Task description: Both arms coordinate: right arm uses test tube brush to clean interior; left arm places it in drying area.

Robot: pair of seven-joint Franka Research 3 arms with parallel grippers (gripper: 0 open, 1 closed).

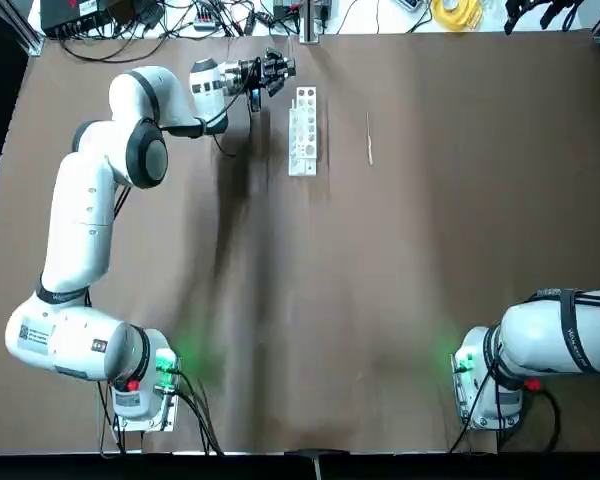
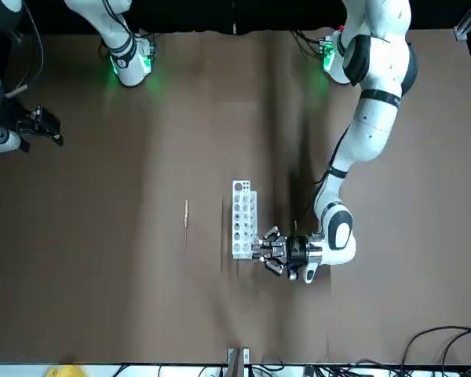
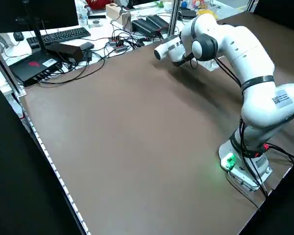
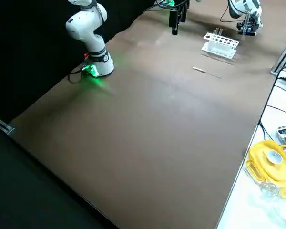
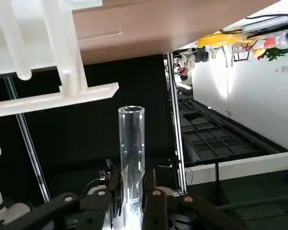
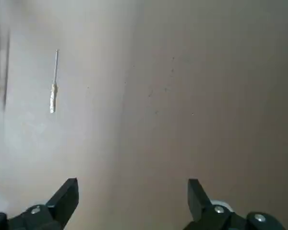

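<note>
The white drying rack (image 1: pixel 303 135) (image 2: pixel 242 220) stands at the far middle of the table. My left gripper (image 1: pixel 278 70) (image 2: pixel 263 253) reaches in sideways beside the rack's far end. In the left wrist view it is shut (image 5: pixel 132 191) on a clear glass tube (image 5: pixel 131 148), whose open mouth points down toward the table, beside the rack. The test tube brush (image 1: pixel 369 138) (image 2: pixel 186 222) (image 6: pixel 53 88) lies flat on the table to the right of the rack, untouched. My right gripper (image 2: pixel 41 126) (image 6: pixel 132 196) hangs open and empty above the table's right side, well away from the brush.
The brown table (image 1: pixel 380 300) is bare apart from the rack and brush. Cables and electronics (image 1: pixel 180 15) line the far edge, with a yellow object (image 1: pixel 458 12) behind it. Both arm bases (image 1: pixel 140 385) (image 1: pixel 490 385) stand at the near edge.
</note>
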